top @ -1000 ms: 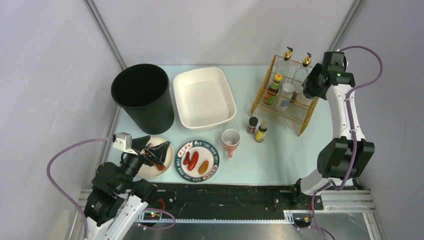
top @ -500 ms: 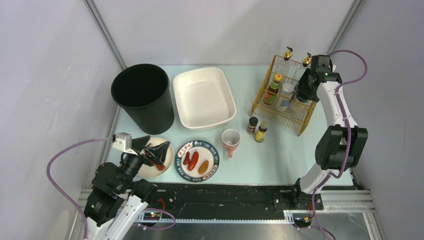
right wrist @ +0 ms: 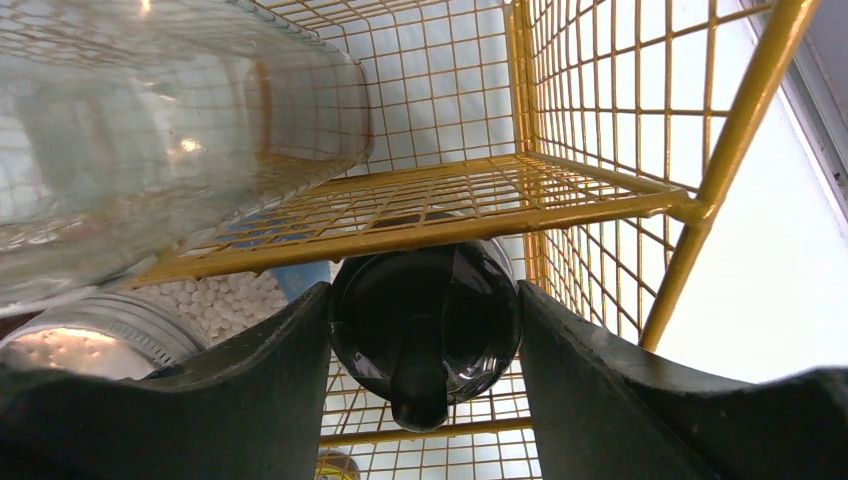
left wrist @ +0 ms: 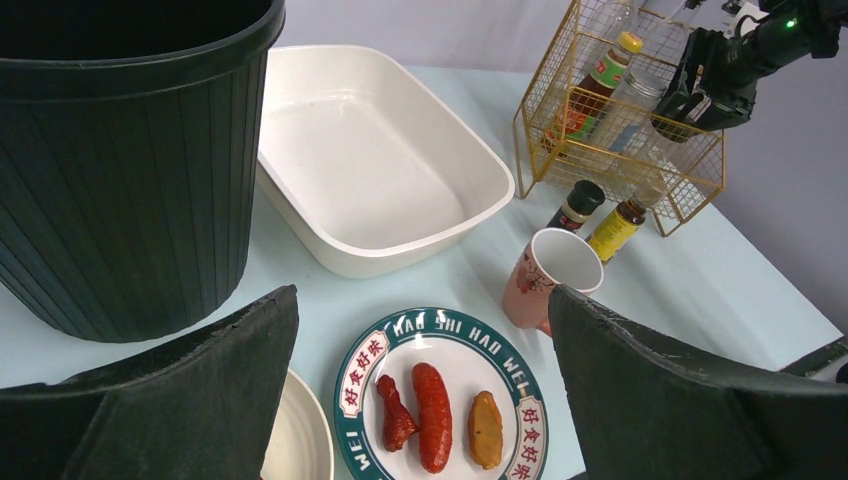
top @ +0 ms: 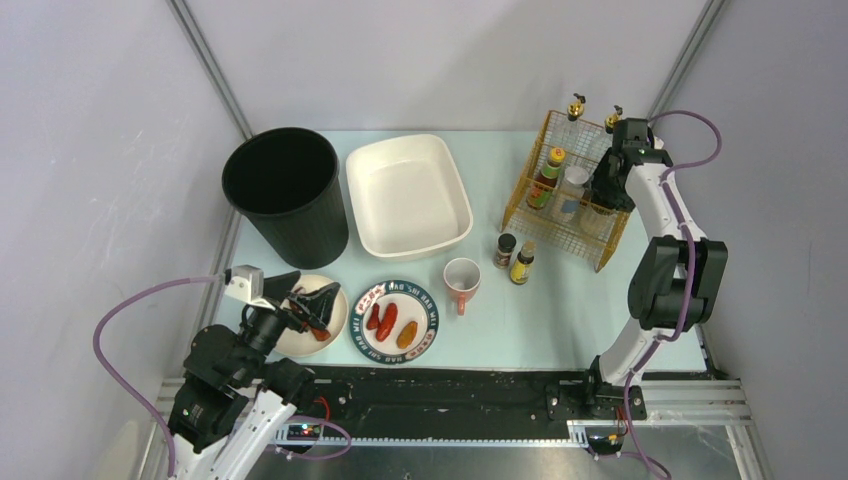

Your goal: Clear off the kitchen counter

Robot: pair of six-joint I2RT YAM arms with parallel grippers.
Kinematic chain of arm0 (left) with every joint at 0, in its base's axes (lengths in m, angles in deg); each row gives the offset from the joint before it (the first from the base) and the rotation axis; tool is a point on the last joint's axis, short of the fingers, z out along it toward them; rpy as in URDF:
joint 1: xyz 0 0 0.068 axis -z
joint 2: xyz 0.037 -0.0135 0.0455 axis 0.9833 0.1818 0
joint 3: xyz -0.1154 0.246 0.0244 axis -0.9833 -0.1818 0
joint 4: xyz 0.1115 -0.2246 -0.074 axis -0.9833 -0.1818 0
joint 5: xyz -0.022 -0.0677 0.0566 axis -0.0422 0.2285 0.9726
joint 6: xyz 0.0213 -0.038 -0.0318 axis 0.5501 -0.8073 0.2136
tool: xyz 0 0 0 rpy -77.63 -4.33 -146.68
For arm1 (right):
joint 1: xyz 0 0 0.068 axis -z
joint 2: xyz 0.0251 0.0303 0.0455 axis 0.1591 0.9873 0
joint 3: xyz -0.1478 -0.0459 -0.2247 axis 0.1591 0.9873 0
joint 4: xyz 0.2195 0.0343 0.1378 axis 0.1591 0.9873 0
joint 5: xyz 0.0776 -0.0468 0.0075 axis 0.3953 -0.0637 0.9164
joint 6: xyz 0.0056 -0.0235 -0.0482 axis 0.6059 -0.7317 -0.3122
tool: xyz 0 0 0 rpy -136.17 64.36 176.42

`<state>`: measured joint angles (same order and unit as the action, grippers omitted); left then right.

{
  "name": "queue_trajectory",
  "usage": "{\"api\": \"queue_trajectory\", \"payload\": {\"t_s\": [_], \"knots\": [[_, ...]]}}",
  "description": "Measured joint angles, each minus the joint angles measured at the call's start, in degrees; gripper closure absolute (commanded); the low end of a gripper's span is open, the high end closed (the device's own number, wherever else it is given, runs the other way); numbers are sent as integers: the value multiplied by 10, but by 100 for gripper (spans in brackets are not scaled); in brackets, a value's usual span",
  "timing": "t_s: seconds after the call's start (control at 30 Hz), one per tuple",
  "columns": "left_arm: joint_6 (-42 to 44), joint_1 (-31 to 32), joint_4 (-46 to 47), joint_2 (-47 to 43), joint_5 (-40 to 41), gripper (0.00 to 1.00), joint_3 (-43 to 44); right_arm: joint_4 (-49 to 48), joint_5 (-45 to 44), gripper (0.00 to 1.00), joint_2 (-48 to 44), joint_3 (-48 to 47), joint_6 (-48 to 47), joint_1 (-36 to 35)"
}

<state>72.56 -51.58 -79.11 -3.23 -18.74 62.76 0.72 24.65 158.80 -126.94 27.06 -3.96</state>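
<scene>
kitchen counter [top: 560, 310], pale mint green with a black rail [top: 440, 385] on its near edge, is lying in front of two robot arms and is carrying a full load of kitchenware. the right gripper [right wrist: 425, 292] is reaching into the lower level of a gold wire rack [top: 568, 222] at the far right of the counter, its jaws pressing on both sides of a black-lidded jar [right wrist: 425, 345] there. next to that jar, a container of small white balls [right wrist: 220, 300] is showing through the wires, and a clear glass bottle [right wrist: 150, 120] is resting above the wire shelf. the left gripper [top: 316, 306] is hovering at the near left corner over a small white dish [top: 338, 322], its jaws standing wide apart and holding nothing. just right of the dish, a patterned plate [top: 431, 322] is bearing three pieces of cooked food [top: 388, 322]. a pink-and-white cup [top: 461, 276] is standing upright beyond the plate, and two small bottles [top: 506, 249] are standing between the cup and the rack. at the far left, a black bin [top: 300, 230] is sitting close beside a white tub [top: 408, 195].
</scene>
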Motion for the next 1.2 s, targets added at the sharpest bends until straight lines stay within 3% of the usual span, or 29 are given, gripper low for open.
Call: {"api": "queue_trajectory", "payload": {"t_s": [0.2,0.57,0.7,0.97,1.2], "knots": [[0,0,0,0,0,2,0,-1,-3,38,2,0,0,-1],[0,0,0,0,-1,2,0,13,-2,23,-12,0,0,-2],[0,0,0,0,-1,2,0,21,-6,2,-56,0,1,-7],[0,0,0,0,-1,2,0,27,-29,0,-164,0,-7,-39],[0,0,0,0,-1,2,0,30,-120,1,-243,0,-59,-200]]}}
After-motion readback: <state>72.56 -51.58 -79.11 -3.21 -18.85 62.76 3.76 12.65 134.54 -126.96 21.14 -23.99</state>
